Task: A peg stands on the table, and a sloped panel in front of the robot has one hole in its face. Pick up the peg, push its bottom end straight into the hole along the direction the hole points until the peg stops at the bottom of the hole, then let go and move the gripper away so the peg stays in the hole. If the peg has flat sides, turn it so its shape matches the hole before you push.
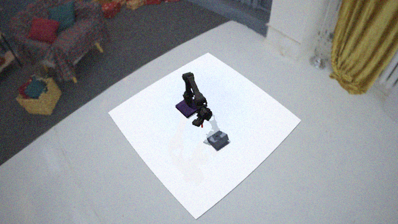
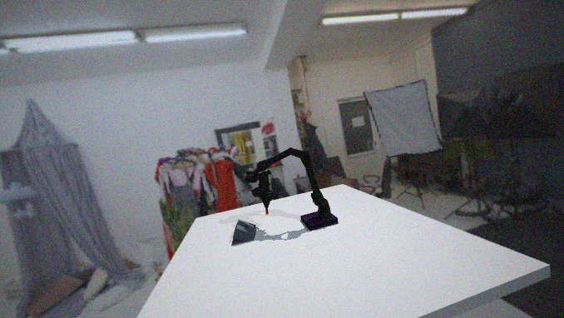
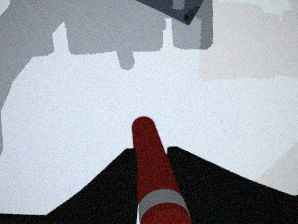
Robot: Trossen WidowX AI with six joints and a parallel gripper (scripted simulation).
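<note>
The gripper (image 1: 201,123) (image 2: 267,206) (image 3: 152,150) is shut on the red peg (image 1: 202,126) (image 2: 267,211) (image 3: 144,131) and points down. The peg is round, with a grey band near the fingers in the wrist view. Its lower end sticks out below the fingertips, and its shadow lies apart from it, so it hangs above the table. The dark grey sloped panel block (image 1: 218,143) (image 2: 244,232) (image 3: 192,7) stands a little way from the peg, farther from the robot's base. Only its corner shows in the wrist view. Its hole cannot be made out clearly.
The arm's dark purple base (image 1: 186,109) (image 2: 319,221) stands on the white table (image 1: 188,176) (image 2: 333,266), on the other side of the gripper from the panel block. Shadows of the arm fall on the table around the block.
</note>
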